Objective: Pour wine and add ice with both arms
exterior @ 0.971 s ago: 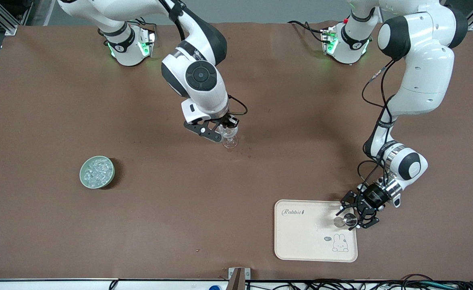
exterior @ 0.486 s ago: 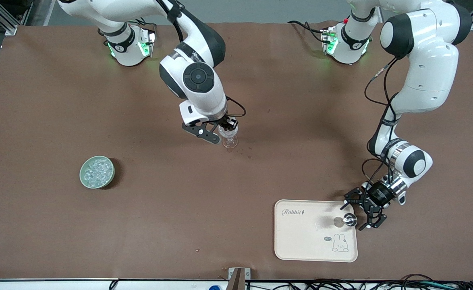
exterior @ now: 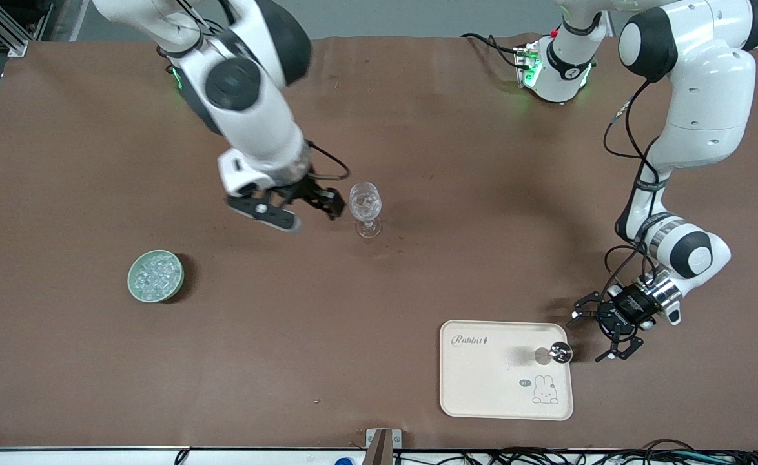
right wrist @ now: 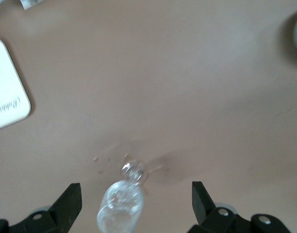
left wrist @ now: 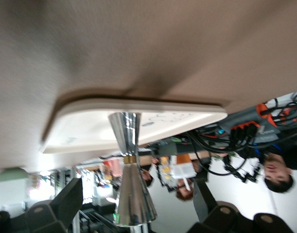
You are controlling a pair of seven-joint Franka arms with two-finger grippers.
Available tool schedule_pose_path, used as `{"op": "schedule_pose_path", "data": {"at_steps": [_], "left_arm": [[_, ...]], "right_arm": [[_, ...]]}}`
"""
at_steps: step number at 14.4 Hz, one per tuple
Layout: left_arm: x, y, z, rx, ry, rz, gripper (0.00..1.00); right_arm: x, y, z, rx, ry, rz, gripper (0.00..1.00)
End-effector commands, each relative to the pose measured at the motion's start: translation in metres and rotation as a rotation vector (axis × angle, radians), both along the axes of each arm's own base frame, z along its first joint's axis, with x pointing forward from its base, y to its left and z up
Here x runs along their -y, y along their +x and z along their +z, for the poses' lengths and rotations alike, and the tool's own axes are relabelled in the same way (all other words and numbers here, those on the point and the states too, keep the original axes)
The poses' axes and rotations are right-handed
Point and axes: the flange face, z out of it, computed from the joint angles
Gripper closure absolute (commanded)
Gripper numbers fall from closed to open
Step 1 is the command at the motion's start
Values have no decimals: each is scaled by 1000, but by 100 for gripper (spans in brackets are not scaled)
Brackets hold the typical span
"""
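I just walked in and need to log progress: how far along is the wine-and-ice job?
Looks nearly finished. Done: the stemmed glass stands free mid-table with ice in it, and the metal jigger stands on the tray. In hand: nothing; the right end effector is open beside the glass, the left end effector open beside the tray. More ice sits in the green bowl.

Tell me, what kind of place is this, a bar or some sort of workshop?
Most likely a robotics lab staged as a small bar. Two white robot arms are bolted to a brown-covered table, cables trail along its edge, and on it stand a wine glass, a green bowl of ice and a metal jigger.
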Motion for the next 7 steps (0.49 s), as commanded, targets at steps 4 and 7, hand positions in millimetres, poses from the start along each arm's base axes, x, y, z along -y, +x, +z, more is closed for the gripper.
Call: {"op": "schedule_pose_path", "data": {"at_steps": [4,7], "left_arm": [[-36,17,87,36,349,-404,0],[-43,39,134,73,626,-630,0]], "right_arm": [[162,21,74,66,-124,20,0],[253,34,98,95,-146,47,0]]}}
